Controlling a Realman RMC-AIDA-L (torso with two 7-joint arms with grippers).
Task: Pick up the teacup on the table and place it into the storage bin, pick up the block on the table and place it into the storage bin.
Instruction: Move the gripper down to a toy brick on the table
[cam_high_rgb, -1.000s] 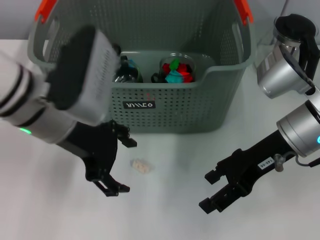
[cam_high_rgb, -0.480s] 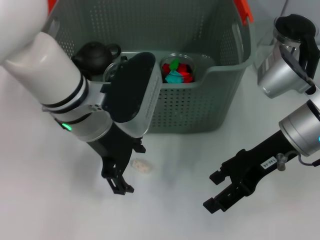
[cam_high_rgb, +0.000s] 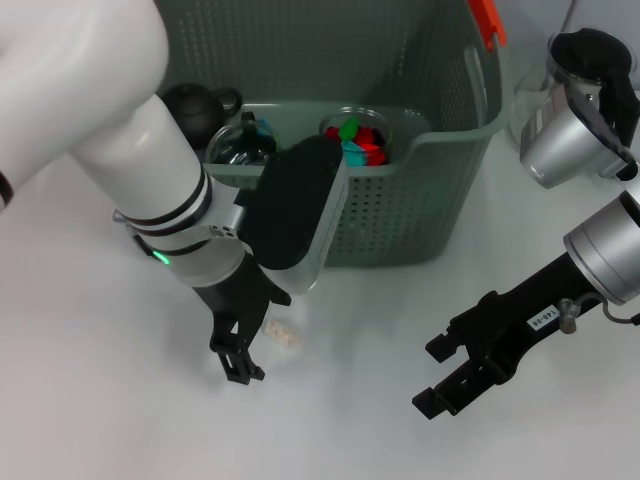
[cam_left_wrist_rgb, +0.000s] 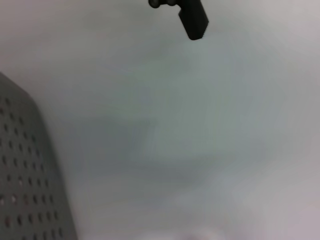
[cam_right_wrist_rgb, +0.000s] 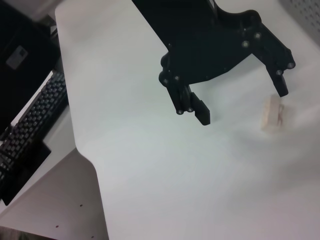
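The small pale block lies on the white table in front of the storage bin. My left gripper hangs open just above the table. One of its fingertips is right beside the block and does not hold it. A clear glass cup, seemingly the teacup, sits inside the bin. The left arm's white forearm hides the bin's front left. My right gripper stands open and holds nothing, low over the table at the right. The left wrist view shows bare table and a corner of the bin wall.
Inside the bin are a black teapot and a glass jar of coloured pieces. A silver kettle with a black lid stands at the back right. The right wrist view shows the table's edge and a keyboard beyond it.
My left arm has swung right and forward, bringing its open gripper down next to the block. The right gripper has drifted slightly right. The block has not moved.
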